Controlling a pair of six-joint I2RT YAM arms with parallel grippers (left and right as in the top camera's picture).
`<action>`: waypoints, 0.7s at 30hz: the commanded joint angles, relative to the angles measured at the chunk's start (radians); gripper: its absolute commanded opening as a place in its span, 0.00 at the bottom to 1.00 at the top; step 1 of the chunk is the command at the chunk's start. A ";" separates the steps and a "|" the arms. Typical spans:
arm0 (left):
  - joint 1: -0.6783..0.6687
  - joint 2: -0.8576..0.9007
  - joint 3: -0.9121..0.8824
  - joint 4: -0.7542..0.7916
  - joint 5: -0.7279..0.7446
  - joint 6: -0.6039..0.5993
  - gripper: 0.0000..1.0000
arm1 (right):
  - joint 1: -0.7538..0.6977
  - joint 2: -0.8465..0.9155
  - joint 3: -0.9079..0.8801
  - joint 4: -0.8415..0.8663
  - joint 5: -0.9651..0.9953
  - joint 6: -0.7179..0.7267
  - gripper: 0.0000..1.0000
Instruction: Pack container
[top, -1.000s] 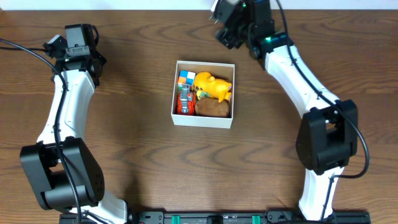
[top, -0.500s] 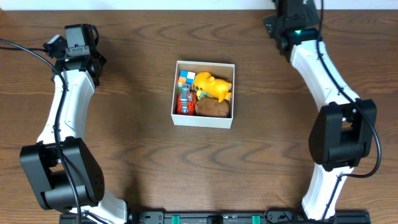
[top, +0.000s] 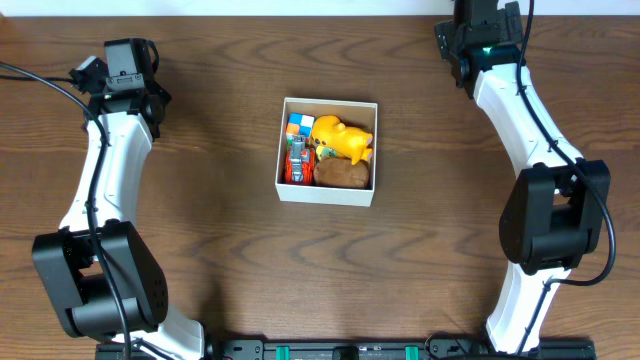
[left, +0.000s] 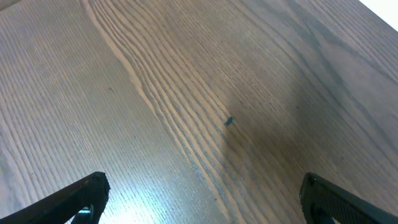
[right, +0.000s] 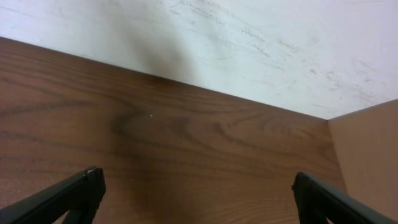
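The left claw (left: 202, 190) hangs with its two dark fingers (left: 84, 196) spread wide apart and nothing between them. Under it lies only the bare wood grain of the table (top: 220, 230), marked by one small dark speck (left: 229, 121). From above, this claw sits near the far left corner of the table, well apart from everything else.

The right claw (right: 199, 190) is also spread wide, each finger at one lower corner of its own view, gripping nothing. Below and ahead of it runs the far edge of the table, then a white scuffed wall (right: 249, 43). A flat tan panel (right: 367, 155) shows at the right side of that view; what it belongs to cannot be told. From above, this claw is at the far right corner of the table, again well away from the goods.

The cardboard box (top: 326, 194) stands in the middle of the table, between the two arms and touched by neither. It sits upright, almost square to the table edges, its white rim showing all round. Inside it lie a yellow toy (top: 340, 138) in the far right part, a brown toy (top: 343, 173) just in front of that, a coloured cube (top: 299, 124) in the far left corner, and a red toy car (top: 295, 162) along the left wall.
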 joint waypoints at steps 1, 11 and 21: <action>0.002 -0.025 0.023 -0.003 -0.020 0.013 0.98 | -0.002 -0.039 0.013 -0.002 0.017 0.020 0.99; 0.002 -0.025 0.023 -0.003 -0.020 0.013 0.98 | -0.002 -0.039 0.013 -0.002 0.017 0.020 0.99; 0.002 -0.025 0.023 -0.003 -0.021 0.013 0.98 | -0.002 -0.039 0.013 -0.002 0.017 0.020 0.99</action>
